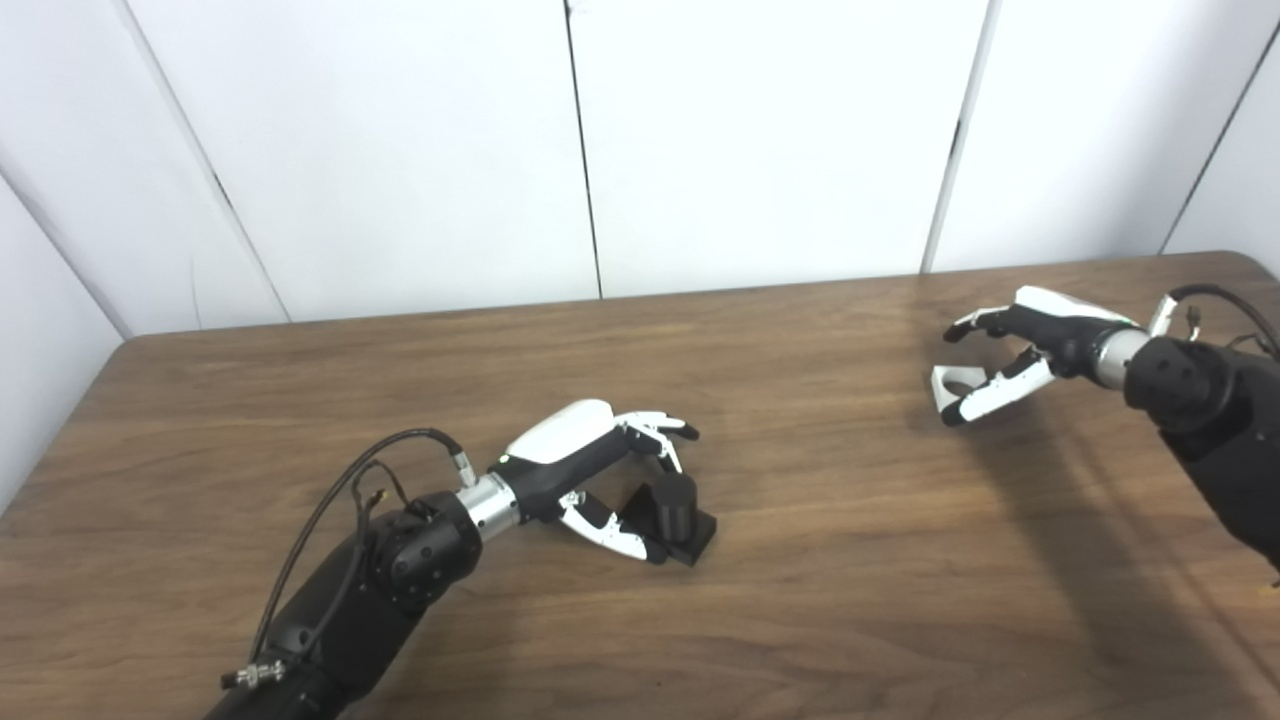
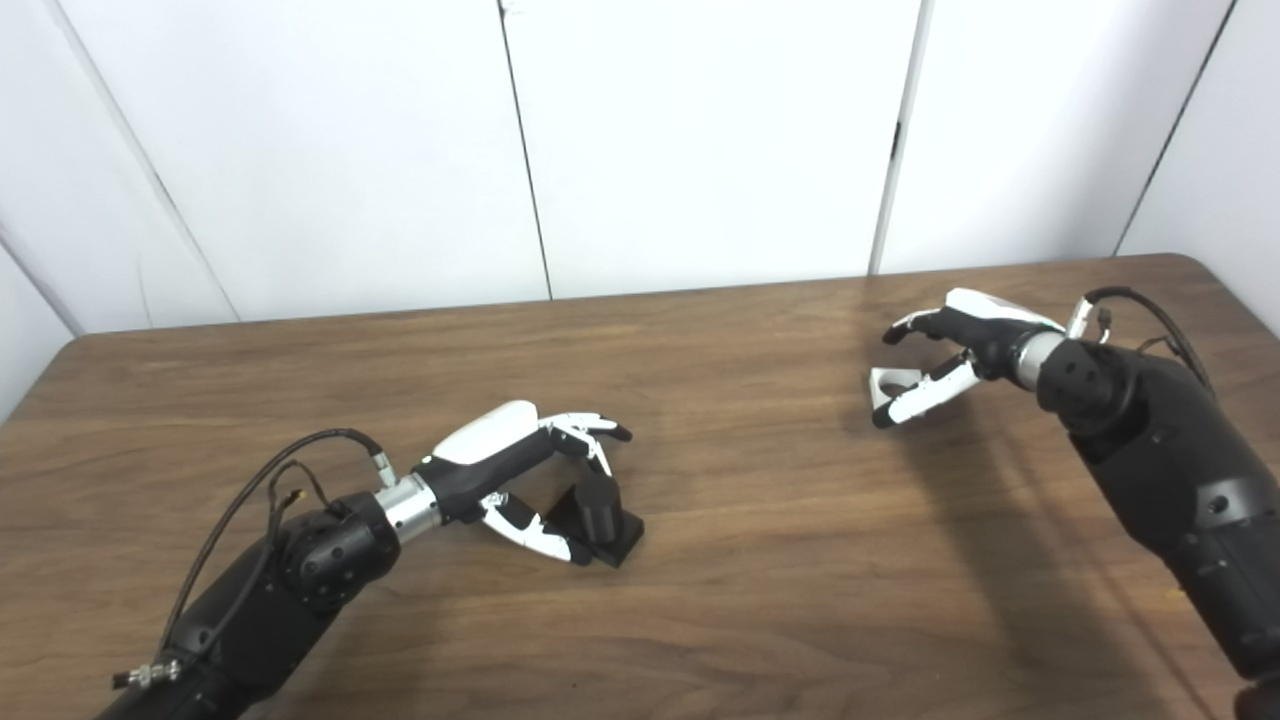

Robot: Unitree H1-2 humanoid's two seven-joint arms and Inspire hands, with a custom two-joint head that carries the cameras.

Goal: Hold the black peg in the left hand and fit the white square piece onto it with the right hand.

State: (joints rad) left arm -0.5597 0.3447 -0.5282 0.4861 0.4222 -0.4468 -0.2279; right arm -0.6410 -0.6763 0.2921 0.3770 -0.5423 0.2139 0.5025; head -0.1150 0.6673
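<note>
Left robot hand (image 1: pixel 600 470) curled loosely around the black peg (image 1: pixel 675 515), thumb against its square base; whether it grips firmly cannot be told. The peg stands upright on the counter (image 1: pixel 800 600), near the middle, well clear of every edge. Right robot hand (image 1: pixel 1010 355), fingers apart, encloses the white piece (image 1: pixel 950 385) near the far right; bare counter lies between the hands

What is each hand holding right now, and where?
Left hand is around the black peg, still on the table. Right hand is open around the white piece, not gripping it yet.
</note>
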